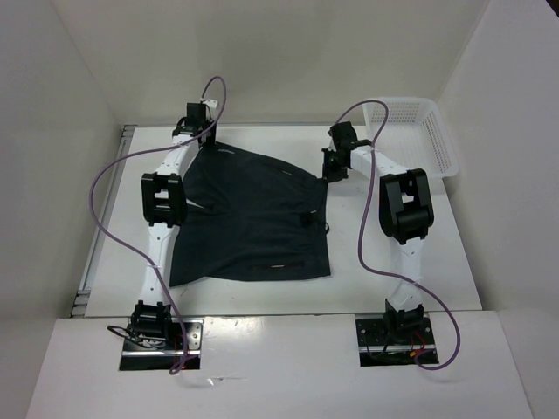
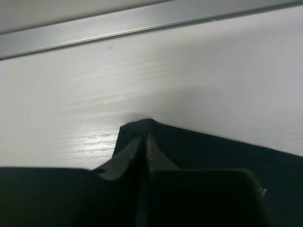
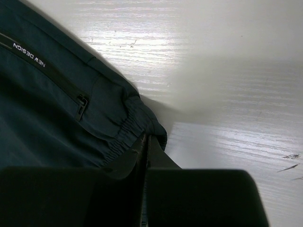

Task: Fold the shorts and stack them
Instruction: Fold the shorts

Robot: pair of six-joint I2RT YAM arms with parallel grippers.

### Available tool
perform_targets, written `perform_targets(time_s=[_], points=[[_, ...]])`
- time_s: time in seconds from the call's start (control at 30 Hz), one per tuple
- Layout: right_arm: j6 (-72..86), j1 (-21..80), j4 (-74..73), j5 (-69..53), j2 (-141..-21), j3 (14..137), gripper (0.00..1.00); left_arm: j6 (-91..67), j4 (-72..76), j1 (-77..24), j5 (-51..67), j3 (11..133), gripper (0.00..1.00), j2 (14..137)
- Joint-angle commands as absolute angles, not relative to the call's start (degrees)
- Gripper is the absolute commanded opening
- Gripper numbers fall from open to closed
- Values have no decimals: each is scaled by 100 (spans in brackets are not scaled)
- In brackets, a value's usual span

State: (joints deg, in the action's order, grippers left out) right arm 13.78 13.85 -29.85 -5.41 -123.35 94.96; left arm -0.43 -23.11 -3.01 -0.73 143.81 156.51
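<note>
The dark navy shorts [image 1: 249, 218] lie spread flat on the white table. My left gripper [image 1: 203, 140] is shut on their far left corner [image 2: 142, 126]; the fabric tip pokes out past the closed fingers. My right gripper [image 1: 330, 168] is shut on the far right corner, at the elastic waistband [image 3: 137, 118]. A zip pocket with white "NEW DESIGN" lettering [image 3: 29, 56] shows beside it. Both corners sit low at the table surface.
A white mesh basket [image 1: 417, 133] stands at the far right, just behind the right arm. A metal rail [image 2: 142, 23] runs along the table's far edge, and another along the left edge [image 1: 103, 227]. White walls enclose the table.
</note>
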Motion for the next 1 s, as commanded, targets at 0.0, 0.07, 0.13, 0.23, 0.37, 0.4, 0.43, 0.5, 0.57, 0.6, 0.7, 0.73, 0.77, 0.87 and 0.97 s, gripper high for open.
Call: perform_targets(time_s=[0.0,0.07,0.13,0.23,0.37,0.4,0.43,0.5,0.57,0.6,0.7,0.73,0.77,0.87,0.97], points=[[1274,1494,-3164,-527,-12067,9756,0,0,-2601,-352,105,14546,3,15829],[1274,1494,-3164,-527,-12015,9756,0,0,-2671,-352,219,14546,0,15680],[1274,1494,-3164,-396,-11962,9808,0,0,-2672,-352,308,14546,0,15488],[1274,1494,-3217,-238,-11883,10010,0,0,-2733,-290,421,14607,0,15101],[1213,1494,-3270,-185,-11515,10256,0,0,-3031,-36,825,14607,0,14468],[1213,1494,-3209,-185,-11427,10257,0,0,-3224,-35,896,14547,0,14188],[1161,1494,-3208,-185,-11339,10257,0,0,-3313,43,1036,14546,0,14029],[1108,1494,-3033,-237,-11049,10257,0,0,-3514,114,1107,14301,0,13530],[1107,1494,-2971,-377,-10882,10134,0,0,-3664,185,1203,14160,0,13194],[1055,1494,-2910,-378,-10733,10134,0,0,-3865,245,1274,14098,0,12897],[1002,1494,-2752,-545,-10382,9713,0,0,-4287,351,1537,13642,0,12229],[1002,1494,-2690,-615,-10249,9547,0,0,-4341,430,1599,13432,0,12008],[1063,1494,-2620,-615,-10109,9171,0,0,-4342,431,1661,12873,0,11762],[1134,1494,-2479,-615,-9406,8389,0,0,-4622,553,1565,11877,0,10681],[1467,1546,-2338,-702,-8711,7534,0,0,-5672,667,1563,10602,0,9767]])
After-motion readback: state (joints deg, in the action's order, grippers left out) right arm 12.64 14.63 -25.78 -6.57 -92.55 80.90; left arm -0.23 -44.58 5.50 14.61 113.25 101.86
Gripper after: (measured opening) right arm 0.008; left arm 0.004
